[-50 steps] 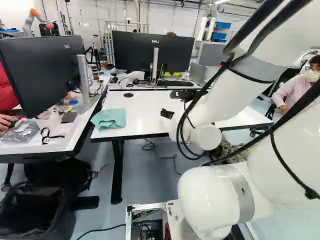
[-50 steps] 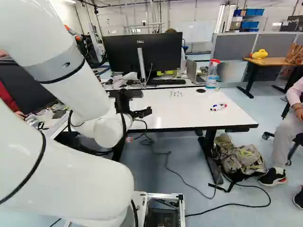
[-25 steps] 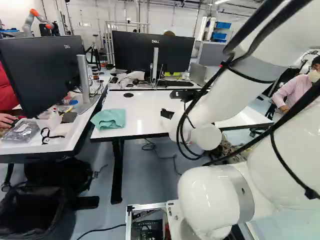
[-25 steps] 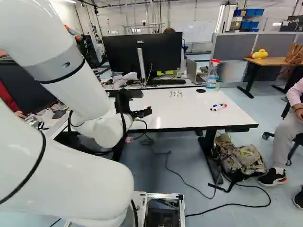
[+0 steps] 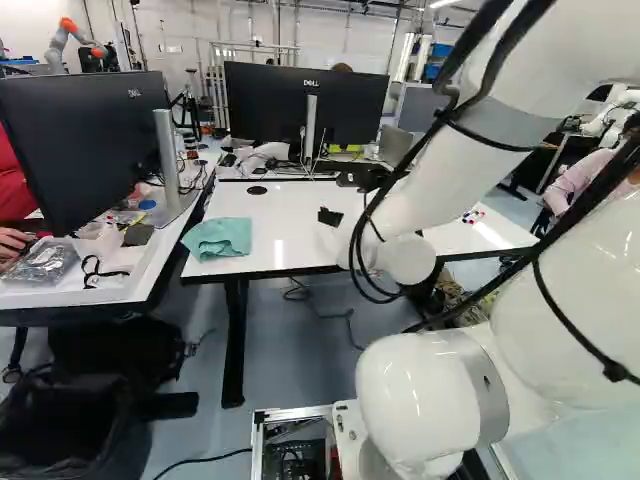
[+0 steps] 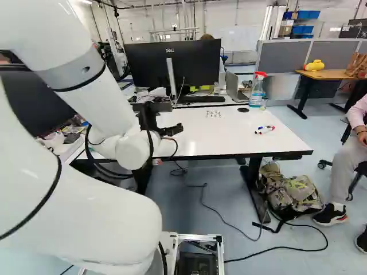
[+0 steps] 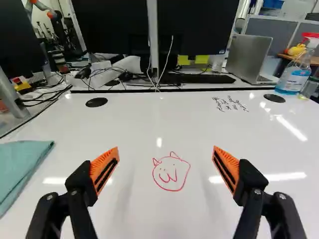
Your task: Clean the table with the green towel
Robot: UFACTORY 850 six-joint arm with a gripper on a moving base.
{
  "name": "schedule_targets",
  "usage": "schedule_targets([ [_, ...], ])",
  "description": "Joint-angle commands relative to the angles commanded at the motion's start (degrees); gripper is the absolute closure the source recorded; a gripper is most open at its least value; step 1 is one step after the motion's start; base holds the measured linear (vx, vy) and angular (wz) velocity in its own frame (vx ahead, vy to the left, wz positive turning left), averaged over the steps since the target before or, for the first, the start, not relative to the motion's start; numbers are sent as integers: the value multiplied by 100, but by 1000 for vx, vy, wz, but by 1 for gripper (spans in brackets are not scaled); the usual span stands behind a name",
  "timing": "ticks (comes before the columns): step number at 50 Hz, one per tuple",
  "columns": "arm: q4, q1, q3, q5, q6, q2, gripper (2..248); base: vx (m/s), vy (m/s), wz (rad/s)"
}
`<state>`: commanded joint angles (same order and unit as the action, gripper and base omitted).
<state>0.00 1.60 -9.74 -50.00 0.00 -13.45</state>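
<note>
In the left base view my gripper [image 5: 330,216] is over the white table [image 5: 285,215], right of the crumpled green towel [image 5: 218,238] near the front left corner. The wrist view shows the gripper [image 7: 166,169] open, its orange-padded fingers wide apart with nothing held. A red cat-face drawing [image 7: 171,172] on the tabletop appears between and beyond the fingertips. Black handwriting [image 7: 230,103] lies farther off toward the table's back edge. Part of the towel [image 7: 22,164] shows beside the left finger, apart from it.
Behind the table stand a monitor [image 6: 172,66], a laptop [image 7: 249,57] and a spray bottle [image 6: 258,89]. Markers [image 6: 265,130] lie toward its right side. A second desk with a monitor [image 5: 85,140] adjoins at the left. A backpack [image 6: 292,192] is on the floor. Another robot [image 5: 75,42] stands far back.
In the left base view my arm and gripper have shifted slightly left, uncovering the markers; the wrist has risen a little. The towel and base have not moved.
</note>
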Motion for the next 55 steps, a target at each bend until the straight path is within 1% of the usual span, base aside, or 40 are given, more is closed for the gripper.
schedule_targets([
  [11, 0, 220, -183, 0, 0, 25, 3, 0, 0, 0],
  [22, 0, 460, -290, 0, 0, -33, 3, 0, 0, 0],
  [55, 0, 1167, -580, 0, 0, 293, 3, 0, 0, 0],
])
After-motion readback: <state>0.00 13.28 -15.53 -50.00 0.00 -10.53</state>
